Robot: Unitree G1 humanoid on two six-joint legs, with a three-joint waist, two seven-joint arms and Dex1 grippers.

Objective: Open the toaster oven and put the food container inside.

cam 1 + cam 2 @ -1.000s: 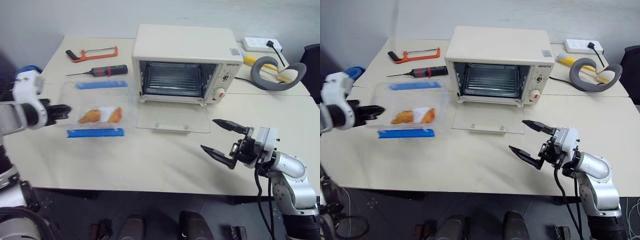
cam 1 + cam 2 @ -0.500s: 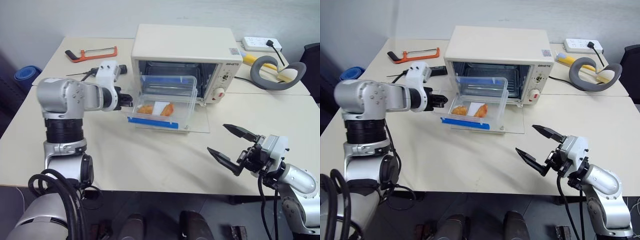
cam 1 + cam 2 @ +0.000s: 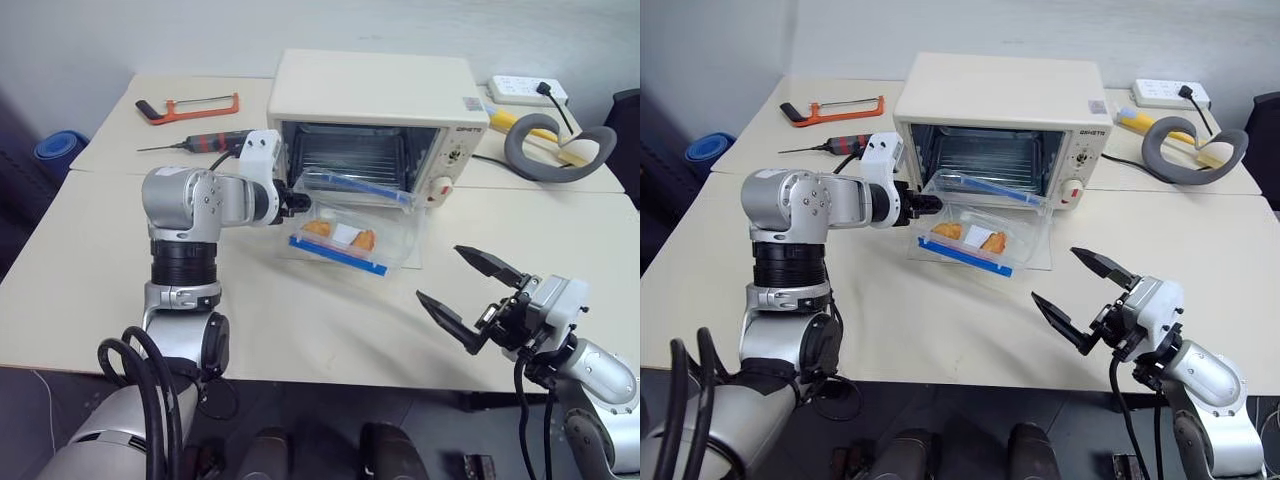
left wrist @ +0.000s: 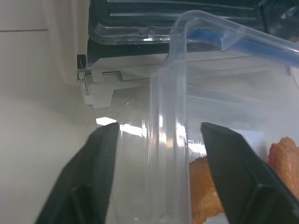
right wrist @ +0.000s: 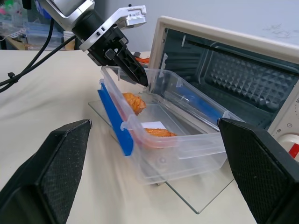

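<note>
With the oven (image 3: 372, 125) open, the container (image 3: 352, 222) sat tilted on the dropped door at its mouth, the left claw (image 4: 156, 154) spread astride its rim, the right claw (image 3: 468, 293) idle, spread; the left claw was letting go.

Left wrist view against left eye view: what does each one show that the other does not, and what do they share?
Left wrist view: the left gripper's black fingers standing apart on either side of the food container's clear end wall. Left eye view: the open right gripper, an orange hacksaw, a screwdriver, a power strip. Both: the container with its orange-brown food at the toaster oven's open mouth.
</note>
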